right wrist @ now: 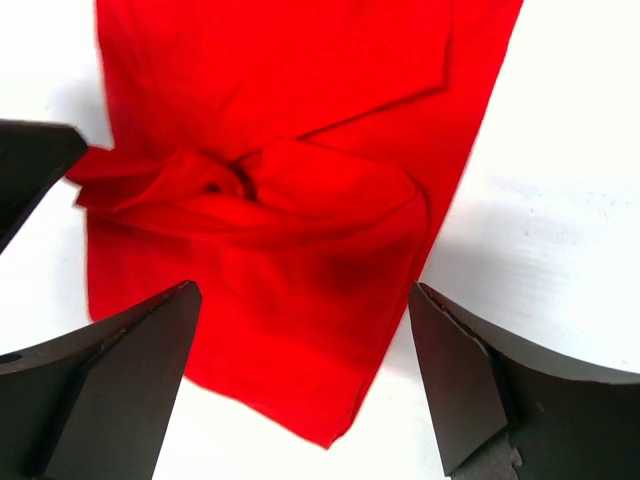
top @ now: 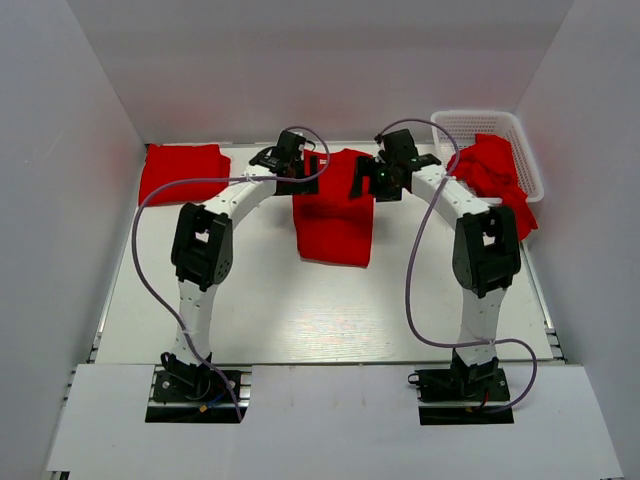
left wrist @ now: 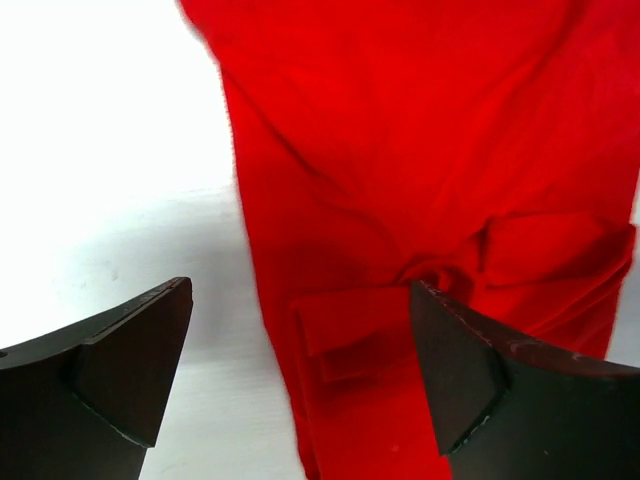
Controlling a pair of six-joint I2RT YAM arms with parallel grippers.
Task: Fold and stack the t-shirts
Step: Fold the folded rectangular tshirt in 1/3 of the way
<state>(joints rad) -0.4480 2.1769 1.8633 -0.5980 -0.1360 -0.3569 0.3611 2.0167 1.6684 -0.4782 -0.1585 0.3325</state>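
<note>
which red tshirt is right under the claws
The middle t-shirt, on the table with the left claw and right claw open over its far end. The others sit aside: a folded one far left, a heap in the white basket.

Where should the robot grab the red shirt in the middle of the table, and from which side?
Pinch the middle t-shirt by its two side edges near the far end, coming straight down from above. It lies mostly flat on the table as a long strip, so the edges offer something to lift. Avoid the crumpled lump; it would likely drag unevenly.
</note>
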